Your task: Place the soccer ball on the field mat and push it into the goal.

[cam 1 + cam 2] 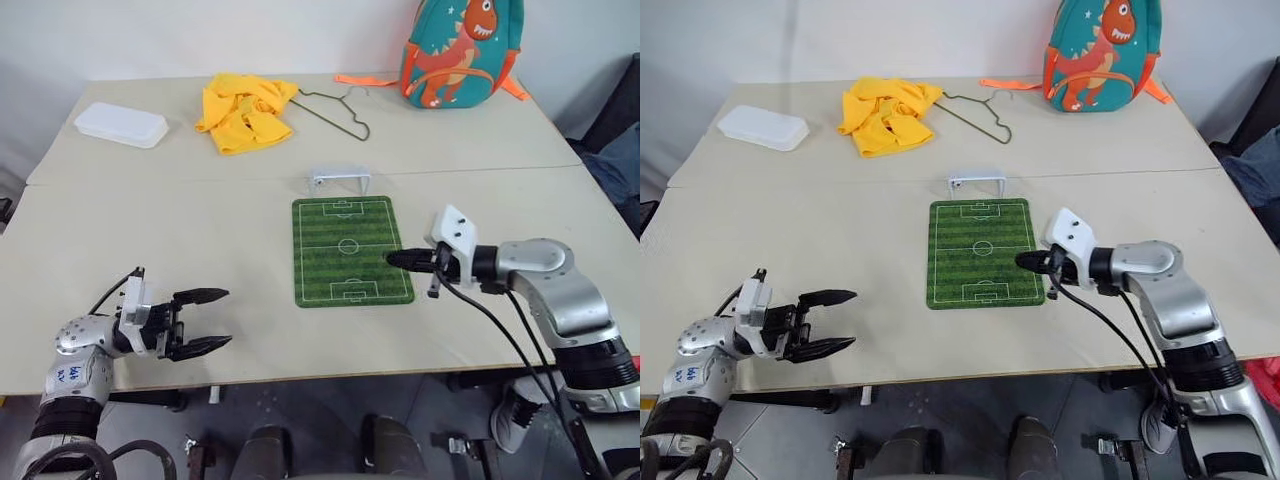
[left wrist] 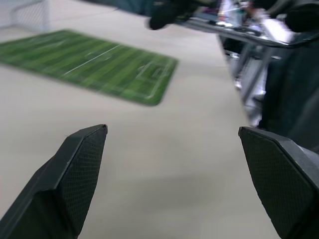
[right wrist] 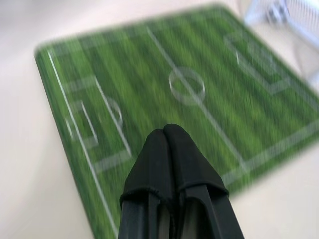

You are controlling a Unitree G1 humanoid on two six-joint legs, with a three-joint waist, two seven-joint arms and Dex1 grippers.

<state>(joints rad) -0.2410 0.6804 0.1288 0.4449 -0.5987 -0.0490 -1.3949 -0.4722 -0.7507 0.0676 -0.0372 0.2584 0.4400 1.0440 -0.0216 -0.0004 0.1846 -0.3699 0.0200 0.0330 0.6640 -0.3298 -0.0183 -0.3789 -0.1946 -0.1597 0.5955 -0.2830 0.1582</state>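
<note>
Left end effector (image 1: 208,320): nearest the camera, black fingers spread wide, holding nothing, low over the bare table near its front edge.
Right end effector (image 1: 393,258): fingers pressed together, nothing visibly held, tip at the right edge of the flat green striped field mat (image 1: 349,250).
Soccer ball: in the mouth of the small white-grey goal frame (image 1: 339,179) at the mat's far end, by its left post.
Risk: a tiny ball could roll off the smooth mat, or a shove could slide the goal.
Surface: pale wooden table (image 1: 150,230), with a yellow cloth (image 1: 244,110), wire hanger (image 1: 340,110), white lidded box (image 1: 121,124) and teal dinosaur backpack (image 1: 460,50) at the back.
Room: plain light wall.

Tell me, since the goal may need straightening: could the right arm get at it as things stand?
Probably yes. The right gripper, shut, hovers at the field mat's right edge, and the goal stands just beyond the mat's far end with nothing between them.
</note>
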